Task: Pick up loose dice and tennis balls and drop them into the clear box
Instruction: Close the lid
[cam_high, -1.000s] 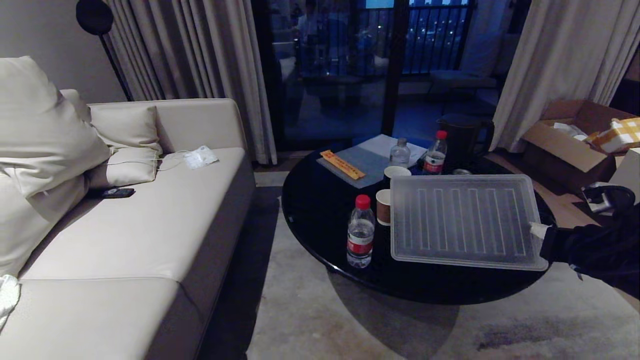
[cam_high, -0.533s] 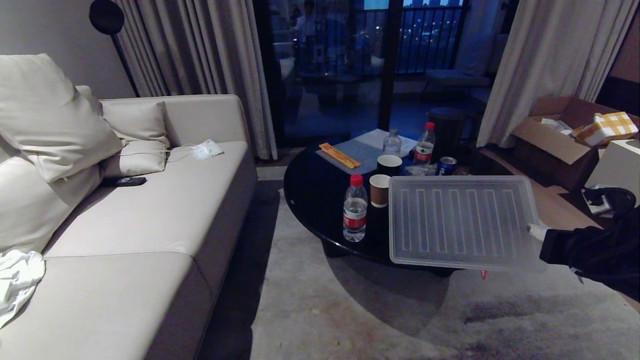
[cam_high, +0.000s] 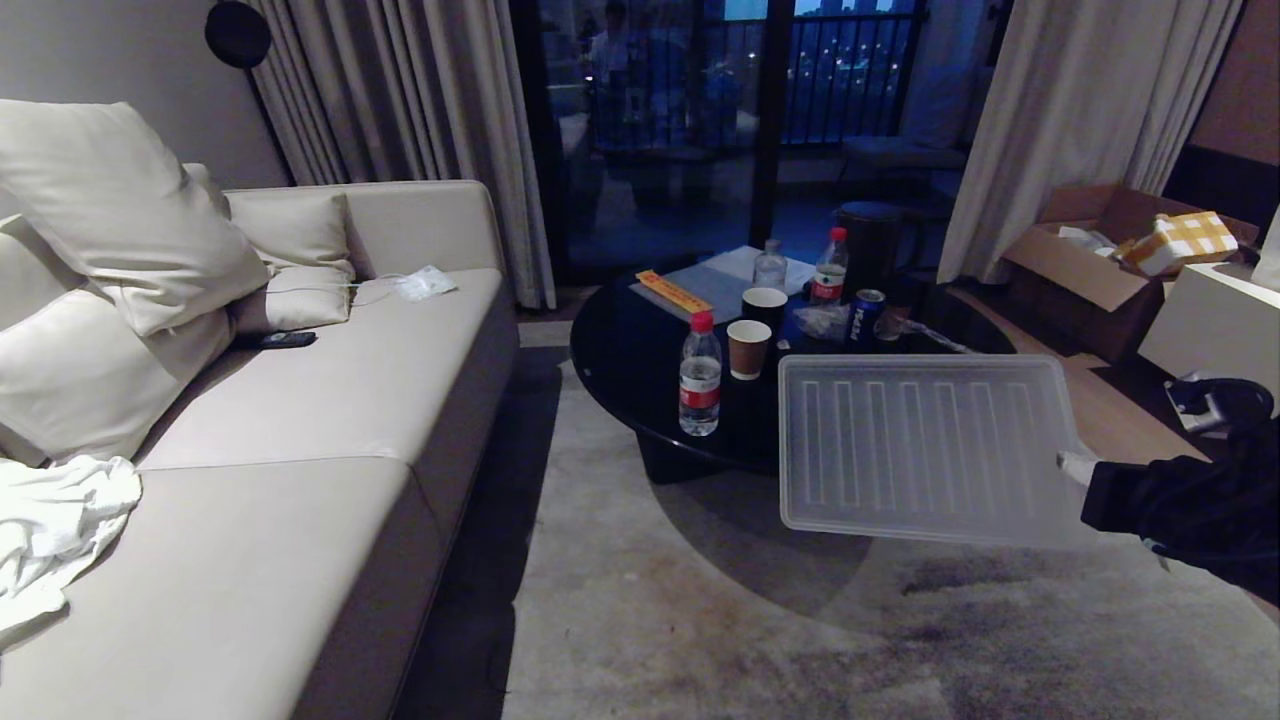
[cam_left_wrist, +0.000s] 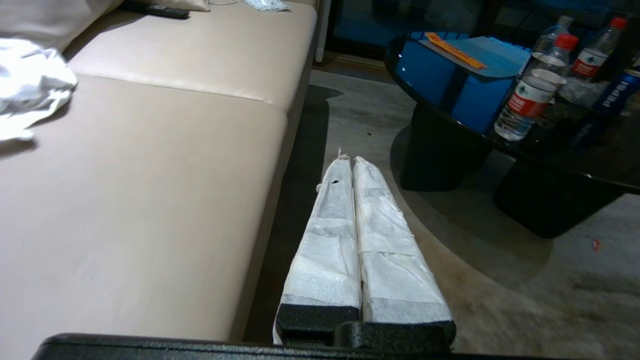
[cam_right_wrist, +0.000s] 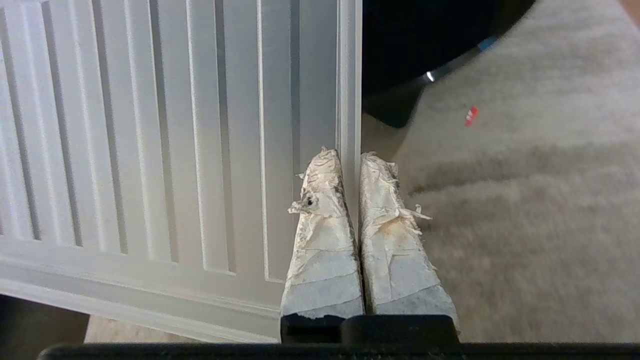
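The clear box (cam_high: 925, 445) hangs level in the air at the right, partly over the rug and partly before the table's near edge. It is empty, and its ribbed floor (cam_right_wrist: 150, 125) fills half of the right wrist view. My right gripper (cam_high: 1075, 465) is shut on the box's right rim, one finger inside the wall and one outside (cam_right_wrist: 350, 157). My left gripper (cam_left_wrist: 350, 160) is shut on nothing and points along the floor between sofa and table; it does not show in the head view. No dice or tennis balls are in view.
A round black table (cam_high: 630, 370) carries water bottles (cam_high: 699, 375), paper cups (cam_high: 747, 348) and a can. A beige sofa (cam_high: 330, 400) runs along the left with a white cloth (cam_high: 50, 530). A cardboard box (cam_high: 1085, 265) stands far right. A small red scrap (cam_right_wrist: 470, 115) lies on the rug.
The whole head view has shifted: the table and sofa have slid away and up, so the camera has backed off. The box, held as before, now hangs off the table over the rug.
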